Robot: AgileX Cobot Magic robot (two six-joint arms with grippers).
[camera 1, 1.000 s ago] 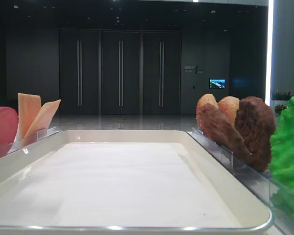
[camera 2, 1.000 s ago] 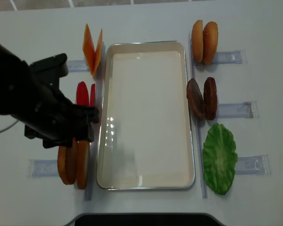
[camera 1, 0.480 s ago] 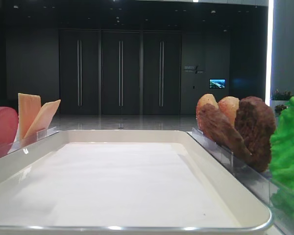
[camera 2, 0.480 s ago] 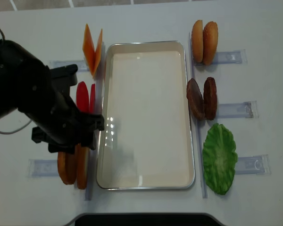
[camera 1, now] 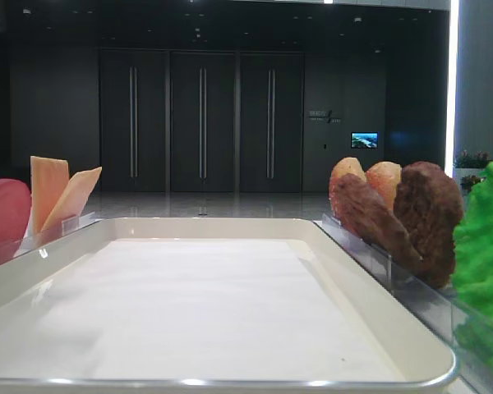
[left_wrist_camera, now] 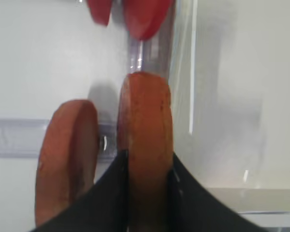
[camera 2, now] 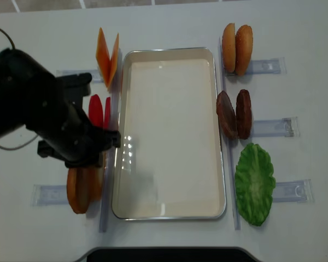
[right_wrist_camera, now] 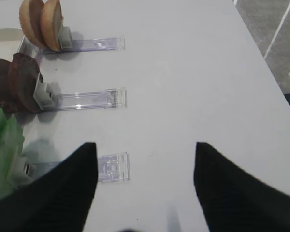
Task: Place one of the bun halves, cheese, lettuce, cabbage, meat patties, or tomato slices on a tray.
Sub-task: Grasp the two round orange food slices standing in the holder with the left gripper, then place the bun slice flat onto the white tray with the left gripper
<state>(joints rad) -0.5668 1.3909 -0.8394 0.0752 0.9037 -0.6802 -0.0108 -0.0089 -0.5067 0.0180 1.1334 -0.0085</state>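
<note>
In the left wrist view my left gripper (left_wrist_camera: 147,193) is shut on the edge of an upright golden-brown bun half (left_wrist_camera: 145,121) beside the tray's rim (left_wrist_camera: 183,96). A second bun half (left_wrist_camera: 65,159) stands just left of it in the clear rack. From above, the left arm (camera 2: 54,120) covers that spot left of the cream tray (camera 2: 169,50), whose white liner is bare. My right gripper (right_wrist_camera: 145,183) hangs open over bare table, right of the lettuce (right_wrist_camera: 2,150), with nothing between its fingers.
Left of the tray stand cheese slices (camera 2: 106,57) and tomato slices (camera 2: 95,112). On its right are two more bun halves (camera 2: 236,48), meat patties (camera 2: 234,113) and lettuce (camera 2: 255,183), each in clear racks (camera 2: 273,128).
My left gripper was open above the near-left bun halves and has shut on the one nearest the tray. The right arm and the other food have not moved.
</note>
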